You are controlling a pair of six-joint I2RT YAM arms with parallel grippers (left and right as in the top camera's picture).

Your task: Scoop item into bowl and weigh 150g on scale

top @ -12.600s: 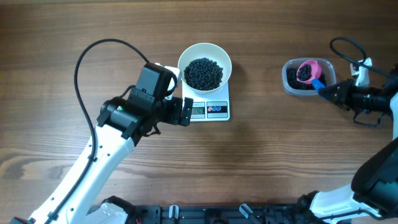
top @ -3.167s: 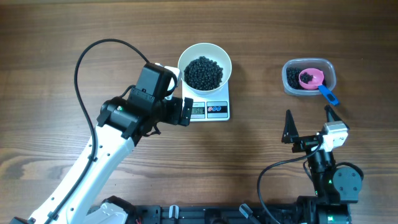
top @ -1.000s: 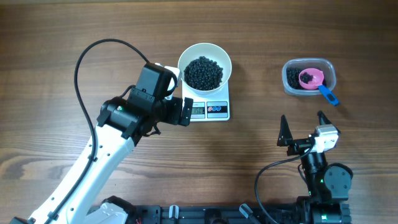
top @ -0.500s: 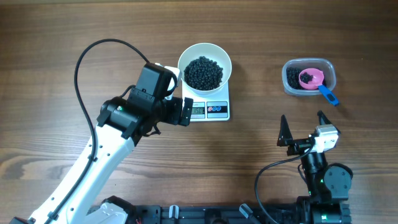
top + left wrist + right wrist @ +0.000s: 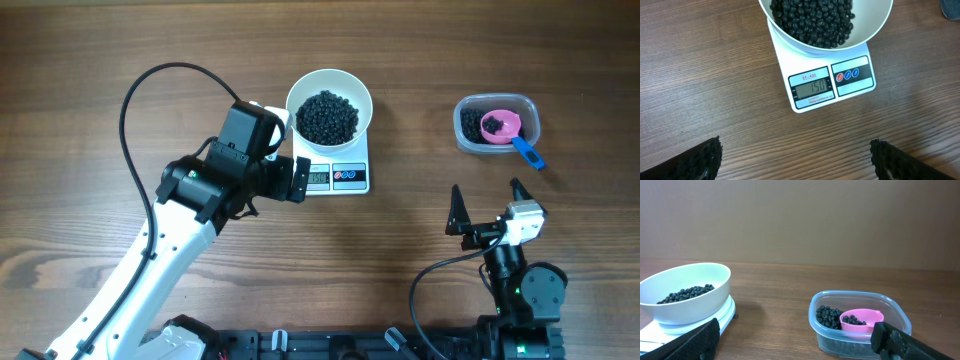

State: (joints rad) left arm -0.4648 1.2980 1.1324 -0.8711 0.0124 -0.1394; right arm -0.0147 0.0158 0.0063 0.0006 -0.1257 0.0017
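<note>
Moved: right gripper (image 5: 485,190) has pulled back from the tub (image 5: 463,140) at upper right to lower right, leaving the scoop (image 5: 498,125) in it.
Jaws: both spread, empty; left gripper (image 5: 795,147) hovers beside the scale (image 5: 340,177).
Meaning: display reads 150, so weighing looks done.
Beans (image 5: 328,117): in the bowl (image 5: 295,95), upper centre, on the scale.
Scale axis: top-to-bottom, display toward the bottom edge.

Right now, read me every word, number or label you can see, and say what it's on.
"150": on the scale's grey display.
"SF-400": printed just above that display.
Small print below the display and the marks on the round buttons: too small to read.
</note>
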